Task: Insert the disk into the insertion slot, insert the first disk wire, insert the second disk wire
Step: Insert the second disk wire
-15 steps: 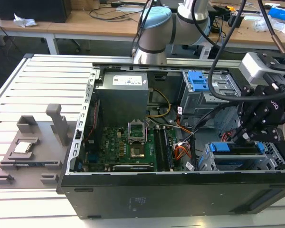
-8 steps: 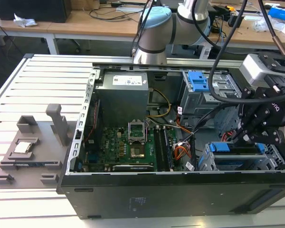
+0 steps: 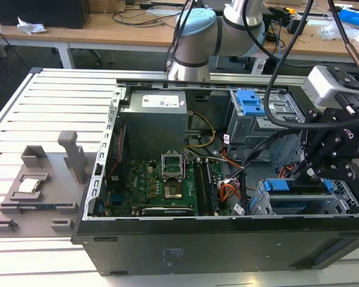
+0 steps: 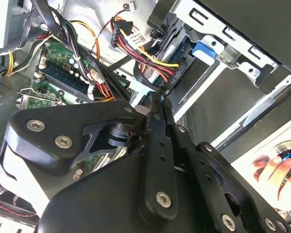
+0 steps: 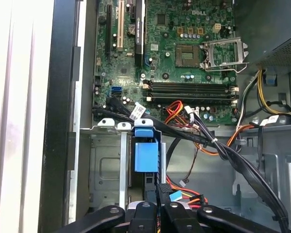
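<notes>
Tool [image 3: 311,170] sits over the drive cage at the exterior view's right end of the open PC case [image 3: 167,251], fingers pressed together around a cable connector, as far as both wrist views show; grip contact itself is partly hidden. The disk [image 3: 299,186] is already seated in the insertion slot [image 3: 260,206], directly below the tool and just beside its tips. Disk's long axis runs along the case's near wall, blue carrier edge facing up toward the tool. In the first wrist view the blue carrier tab [image 5: 146,154] lies straight ahead of the fingertips, with the red and orange wire bundle [image 5: 184,191] beside it. Motherboard [image 3: 167,185] is well apart from the tool.
</notes>
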`<state>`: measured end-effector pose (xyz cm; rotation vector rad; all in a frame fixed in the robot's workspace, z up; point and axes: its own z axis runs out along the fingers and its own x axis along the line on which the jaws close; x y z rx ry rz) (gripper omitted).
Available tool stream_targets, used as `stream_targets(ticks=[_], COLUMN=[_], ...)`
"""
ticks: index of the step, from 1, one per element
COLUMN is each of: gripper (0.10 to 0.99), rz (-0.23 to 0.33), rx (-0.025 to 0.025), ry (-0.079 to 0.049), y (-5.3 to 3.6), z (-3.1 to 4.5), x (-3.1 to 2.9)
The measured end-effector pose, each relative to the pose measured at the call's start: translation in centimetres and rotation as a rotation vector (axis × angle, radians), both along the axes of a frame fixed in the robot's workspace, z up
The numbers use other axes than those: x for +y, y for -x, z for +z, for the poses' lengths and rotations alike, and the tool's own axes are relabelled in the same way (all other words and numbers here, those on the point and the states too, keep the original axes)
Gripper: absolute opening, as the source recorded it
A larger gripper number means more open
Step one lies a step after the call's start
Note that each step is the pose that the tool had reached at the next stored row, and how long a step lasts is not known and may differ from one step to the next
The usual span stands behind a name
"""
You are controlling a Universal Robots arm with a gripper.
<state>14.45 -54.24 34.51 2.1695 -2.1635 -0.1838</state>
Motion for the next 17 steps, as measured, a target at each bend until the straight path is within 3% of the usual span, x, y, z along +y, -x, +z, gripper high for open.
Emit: stream_targets(ticks=[7, 9, 12, 17], gripper=[0.145, 0.145, 0.145, 0.145], rz=[0.0, -0.001, 0.0, -0.001], rx=[0.004, 0.0054, 0.0059, 0.0058], ry=[0.0, -0.006, -0.012, -0.014], y=[-0.19, -0.2, -0.21, -0.2], z=[-0.23, -0.36, -0.49, -0.28], x=[-0.22, -0.29, -0.67, -0.75])
